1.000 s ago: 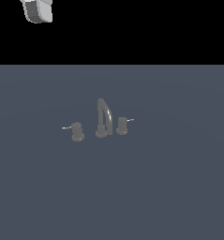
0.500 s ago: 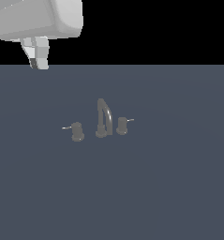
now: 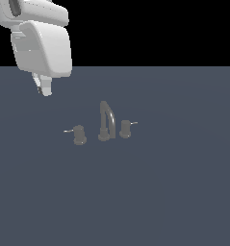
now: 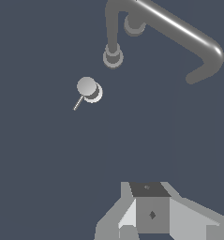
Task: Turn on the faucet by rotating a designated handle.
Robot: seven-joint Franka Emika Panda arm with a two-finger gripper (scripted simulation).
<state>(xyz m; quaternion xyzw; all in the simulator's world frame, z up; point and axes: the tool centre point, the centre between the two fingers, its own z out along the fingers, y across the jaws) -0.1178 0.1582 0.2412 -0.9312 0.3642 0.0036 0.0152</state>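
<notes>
The handle (image 3: 79,134) stood on the exterior view's left of the faucet (image 3: 107,121), its thin lever pointing away from the spout; no writing showed on either. Both sat on a plain slate-grey surface (image 3: 174,192) under a black backdrop. The gripper (image 3: 43,89) hung high, well apart; its spread could not be told.

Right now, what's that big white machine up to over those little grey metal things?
A white robot arm hangs above a small grey faucet, meaning to turn it on. Its gripper is up in the air toward the exterior view's left, touching nothing. The handle with the longer lever sits on that side of the arched spout, untouched; a twin knob sits on the other side.
</notes>
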